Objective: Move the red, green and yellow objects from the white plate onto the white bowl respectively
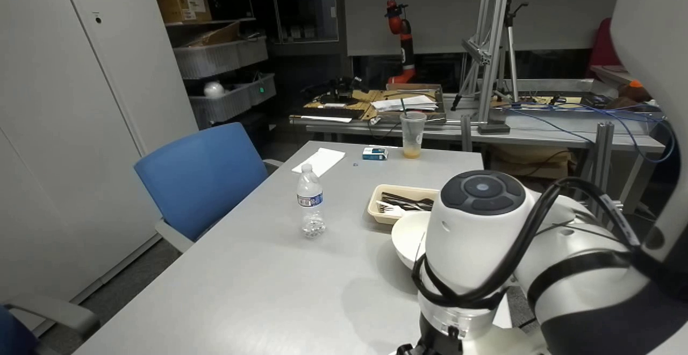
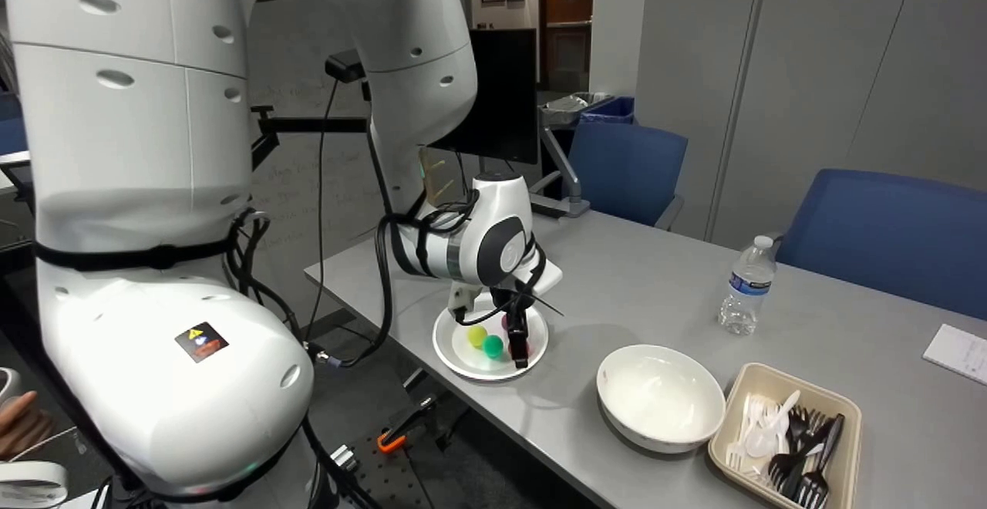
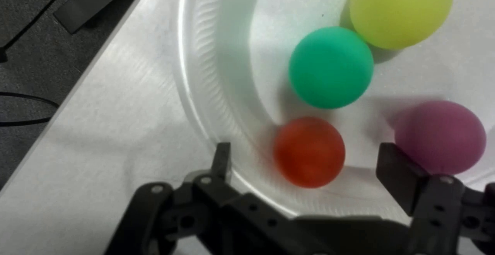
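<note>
The white plate [image 2: 441,343] holds a red ball [image 3: 309,152], a green ball [image 3: 331,67] and a yellow ball [image 3: 402,11]. The green ball [image 2: 493,346] and yellow ball [image 2: 476,335] also show in an exterior view, where the gripper mostly hides the red one. My gripper [image 3: 304,148] is open, with its fingers apart on either side of the red ball and not touching it. One finger is over the plate's rim, the other against or just in front of a purple ball. The white bowl [image 2: 659,393] stands apart from the plate and looks empty; the arm partly covers it in an exterior view [image 1: 408,236].
The purple ball [image 3: 441,137] lies on the plate close beside the red one. A beige tray [image 2: 850,447] of plastic cutlery stands right beside the bowl. A water bottle [image 2: 748,285] stands upright behind them. The table edge runs close to the plate.
</note>
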Action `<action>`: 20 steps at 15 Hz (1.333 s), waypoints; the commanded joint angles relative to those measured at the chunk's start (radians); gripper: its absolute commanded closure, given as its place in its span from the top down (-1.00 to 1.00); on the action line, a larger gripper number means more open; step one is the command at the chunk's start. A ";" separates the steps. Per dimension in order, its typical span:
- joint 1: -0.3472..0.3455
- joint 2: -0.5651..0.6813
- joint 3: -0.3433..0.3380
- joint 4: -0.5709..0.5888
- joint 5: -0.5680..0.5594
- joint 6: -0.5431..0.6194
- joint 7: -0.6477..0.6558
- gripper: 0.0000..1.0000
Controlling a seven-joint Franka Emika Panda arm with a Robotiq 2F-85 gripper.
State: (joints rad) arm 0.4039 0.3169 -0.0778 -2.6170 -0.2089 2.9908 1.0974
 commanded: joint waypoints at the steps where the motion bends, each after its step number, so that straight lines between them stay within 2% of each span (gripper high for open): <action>1: 0.061 0.022 -0.042 0.020 -0.028 0.018 0.049 0.56; 6: 0.112 0.024 -0.093 0.022 -0.028 0.017 0.058 -0.29; 9: 0.137 0.021 -0.123 0.019 -0.028 0.014 0.061 -0.71; 11: 0.164 0.016 -0.153 0.018 -0.034 0.013 0.069 -0.74; 16: 0.304 -0.044 -0.267 0.012 -0.099 -0.044 0.124 -0.79; 20: 0.357 -0.118 -0.285 0.011 -0.136 -0.112 0.107 -0.79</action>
State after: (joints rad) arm 0.7123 0.2748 -0.3298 -2.6019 -0.2946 2.9558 1.1875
